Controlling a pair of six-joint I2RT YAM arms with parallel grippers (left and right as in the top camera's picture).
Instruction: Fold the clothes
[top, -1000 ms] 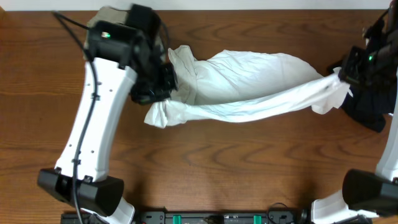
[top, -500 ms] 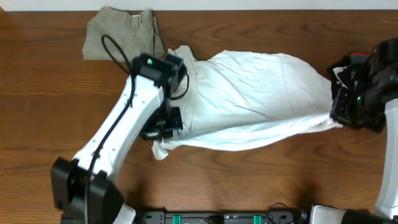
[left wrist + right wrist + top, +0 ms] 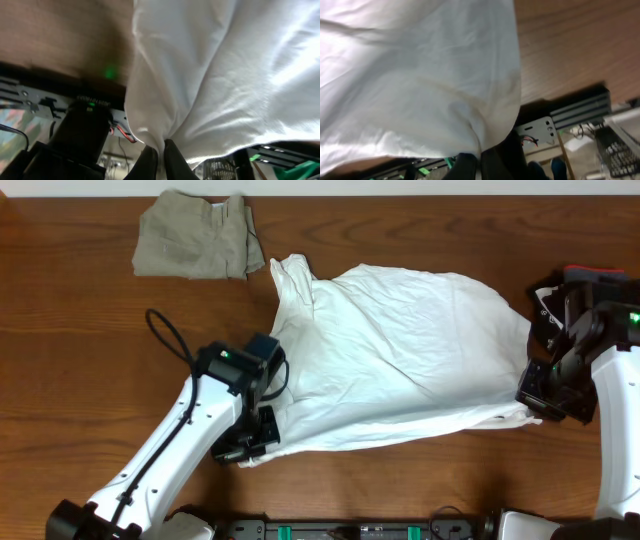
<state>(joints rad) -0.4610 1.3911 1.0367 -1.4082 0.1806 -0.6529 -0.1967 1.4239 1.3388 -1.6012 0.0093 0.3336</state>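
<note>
The white T-shirt lies spread across the middle of the wooden table, plain side up; no print shows. My left gripper is shut on its near-left corner, the cloth pinched between the fingers in the left wrist view. My right gripper is shut on its near-right corner, seen in the right wrist view. The front edge stretches between them. The khaki-beige trousers lie folded at the back left. The black bundle peeks out behind my right arm.
The table's front edge with a black rail runs well below the shirt's near hem. Bare wood shows left of the left arm.
Both grippers pulled the shirt's edge toward the front of the table. The shirt went from partly laid out to a wider spread. The left arm swung down off the trousers.
</note>
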